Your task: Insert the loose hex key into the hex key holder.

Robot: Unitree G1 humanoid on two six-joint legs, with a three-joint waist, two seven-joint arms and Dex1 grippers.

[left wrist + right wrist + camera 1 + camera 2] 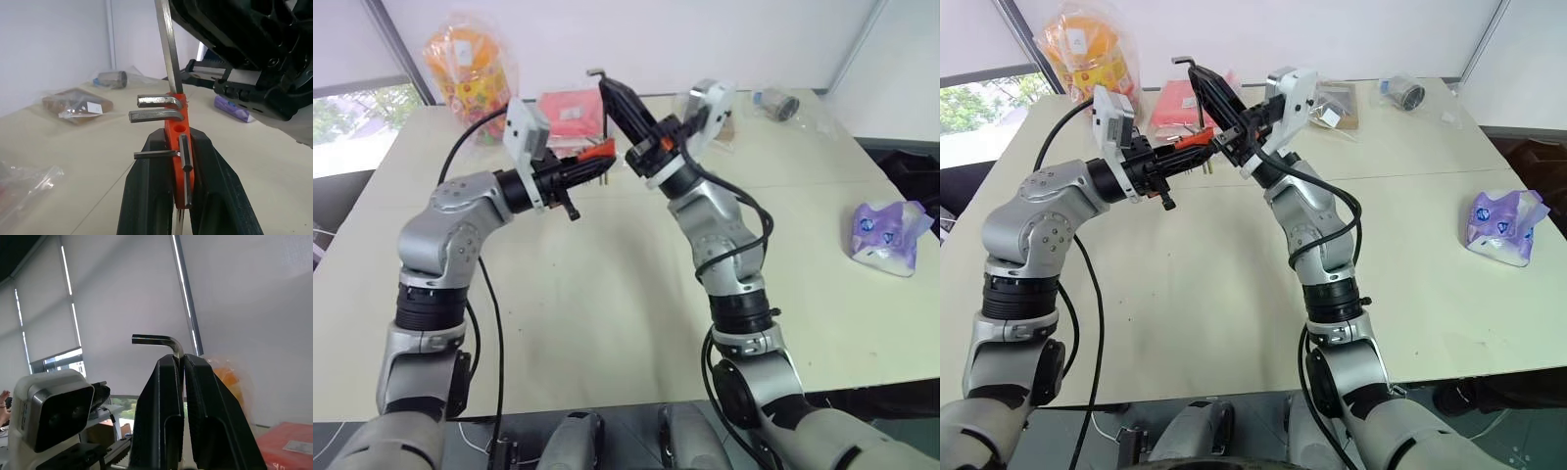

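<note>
My left gripper is shut on the hex key holder, an orange block held edge-up over the table. A few grey keys stick out of its side. The loose hex key is pinched in my shut right gripper, which points up and to the left above the holder. The key's short bent end stands out past the fingertips. In the left wrist view its long shaft comes down to the holder's top edge. Whether the tip sits in a hole I cannot tell.
Lying at the table's far side are an orange snack bag, a red packet, a brown item in clear wrap and a bagged metal cylinder. A purple packet is near the right edge.
</note>
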